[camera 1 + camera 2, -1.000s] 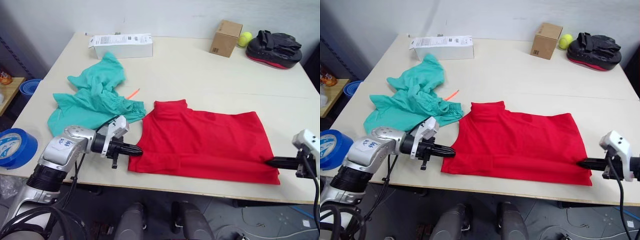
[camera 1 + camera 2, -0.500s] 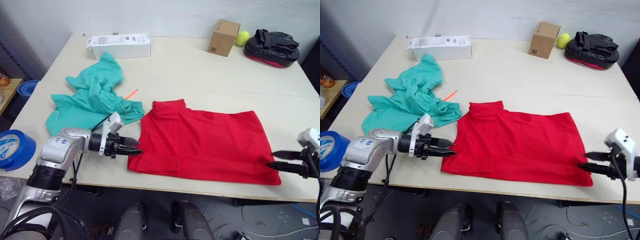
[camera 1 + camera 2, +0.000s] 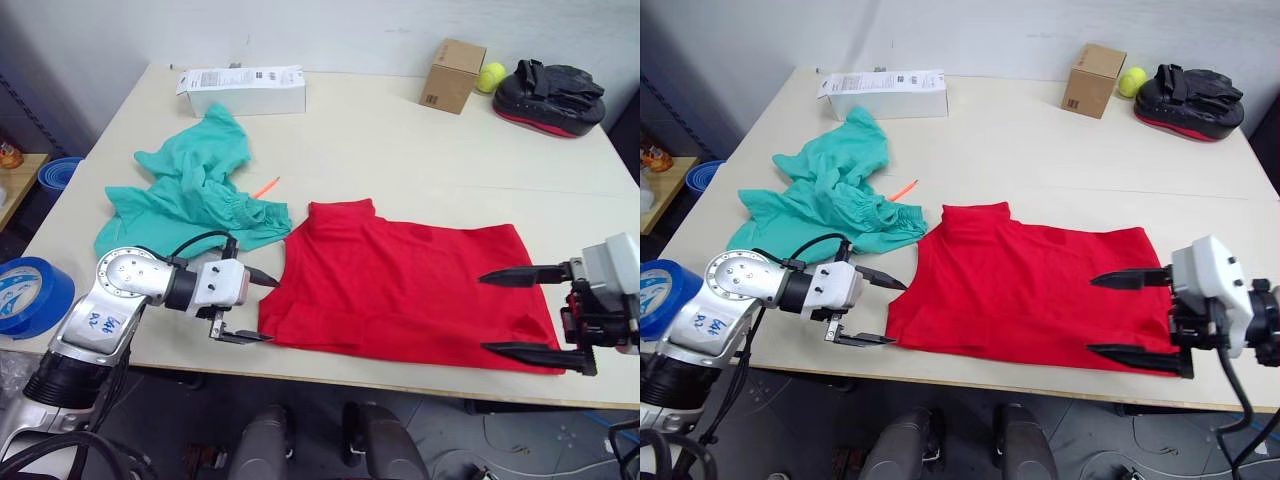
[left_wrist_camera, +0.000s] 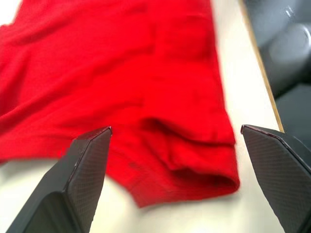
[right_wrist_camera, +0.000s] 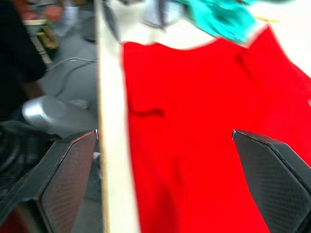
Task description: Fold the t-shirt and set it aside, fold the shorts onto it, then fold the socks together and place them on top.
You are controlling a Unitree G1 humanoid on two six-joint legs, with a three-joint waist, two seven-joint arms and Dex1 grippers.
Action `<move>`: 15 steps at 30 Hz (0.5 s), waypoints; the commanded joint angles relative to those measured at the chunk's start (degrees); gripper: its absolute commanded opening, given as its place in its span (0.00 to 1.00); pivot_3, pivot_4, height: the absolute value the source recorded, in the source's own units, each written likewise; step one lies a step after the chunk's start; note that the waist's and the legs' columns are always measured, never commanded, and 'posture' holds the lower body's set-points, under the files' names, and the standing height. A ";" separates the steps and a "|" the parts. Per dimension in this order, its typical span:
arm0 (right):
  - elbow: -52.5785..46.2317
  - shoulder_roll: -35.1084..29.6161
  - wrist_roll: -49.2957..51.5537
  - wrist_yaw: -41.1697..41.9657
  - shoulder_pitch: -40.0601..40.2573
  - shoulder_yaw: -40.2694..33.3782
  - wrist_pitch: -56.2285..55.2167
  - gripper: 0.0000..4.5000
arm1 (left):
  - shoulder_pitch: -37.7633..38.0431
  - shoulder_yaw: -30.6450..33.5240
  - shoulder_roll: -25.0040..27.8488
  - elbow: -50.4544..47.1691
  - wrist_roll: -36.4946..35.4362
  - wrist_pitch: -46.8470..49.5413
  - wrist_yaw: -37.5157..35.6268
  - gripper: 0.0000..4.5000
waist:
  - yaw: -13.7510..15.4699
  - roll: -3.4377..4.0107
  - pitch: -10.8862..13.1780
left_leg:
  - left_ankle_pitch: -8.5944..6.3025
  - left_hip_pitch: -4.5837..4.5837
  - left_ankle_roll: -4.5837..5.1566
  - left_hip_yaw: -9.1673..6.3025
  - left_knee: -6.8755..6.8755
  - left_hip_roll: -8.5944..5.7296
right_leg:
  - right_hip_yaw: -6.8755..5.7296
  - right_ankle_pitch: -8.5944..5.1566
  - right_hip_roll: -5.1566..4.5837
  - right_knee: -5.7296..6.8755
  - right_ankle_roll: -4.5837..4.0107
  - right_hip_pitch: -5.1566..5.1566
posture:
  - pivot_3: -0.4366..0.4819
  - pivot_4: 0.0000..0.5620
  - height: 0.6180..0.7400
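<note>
The red t-shirt [image 3: 405,285] lies flat and folded over near the table's front edge. My left gripper [image 3: 255,308] stands open at the shirt's left edge, its fingers apart and holding nothing. At the shirt's right edge my right gripper [image 3: 498,312] is open too, one finger above the cloth and one by its front corner. The teal shorts [image 3: 190,195] lie crumpled to the left of the shirt, behind my left gripper. The left wrist view shows the shirt's folded hem [image 4: 194,160] between the open fingers. The socks are out of view.
At the table's back stand a white carton [image 3: 243,91], a brown cardboard box [image 3: 451,76], a yellow-green ball [image 3: 490,77] and a black padded mitt [image 3: 556,95]. A small orange stick [image 3: 265,187] lies beside the shorts. A blue tape roll [image 3: 30,295] sits at the table's front left corner.
Both grippers have opened and let go of the t-shirt's edges. The shirt stays flat on the table.
</note>
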 commanded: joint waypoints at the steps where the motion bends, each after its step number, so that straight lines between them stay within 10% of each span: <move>1: -3.69 -0.33 2.33 -1.53 -1.27 0.47 0.34 1.00 | -1.63 -1.19 -0.75 0.49 0.89 -5.01 -2.05 0.99 | -0.09 0.00 0.00 | 0.03 -0.01 0.06 0.00 -0.09 -0.01 | 0.00 0.03 -0.01 -0.09 0.05 0.00 | 0.48 0.27 1.00; 5: -4.89 -0.39 3.10 -3.29 -2.00 1.07 1.07 1.00 | -2.04 -2.51 -1.53 1.20 0.63 -6.88 -3.69 0.99 | -0.09 0.00 0.00 | 0.12 0.00 0.24 0.01 -0.32 -0.02 | -0.05 0.09 0.00 -0.18 0.19 -0.03 | 0.48 0.27 1.00; 12: -6.38 0.08 3.37 -4.67 0.37 -0.59 1.87 1.00 | -2.18 -4.36 -1.48 1.85 1.40 -8.81 -6.55 0.59 | -0.11 0.00 0.00 | 0.14 0.02 0.22 0.02 -0.37 -0.01 | -0.11 0.06 0.08 -0.12 0.21 -0.04 | 0.48 0.27 1.00; 15: -7.21 0.15 3.74 -5.11 1.66 -1.38 2.11 1.00 | -1.84 -4.98 -1.33 1.90 1.95 -10.30 -7.48 0.59 | -0.11 -0.01 0.00 | 0.18 0.04 0.26 0.02 -0.30 -0.02 | -0.11 0.08 0.08 -0.09 0.25 0.01 | 0.48 0.27 1.00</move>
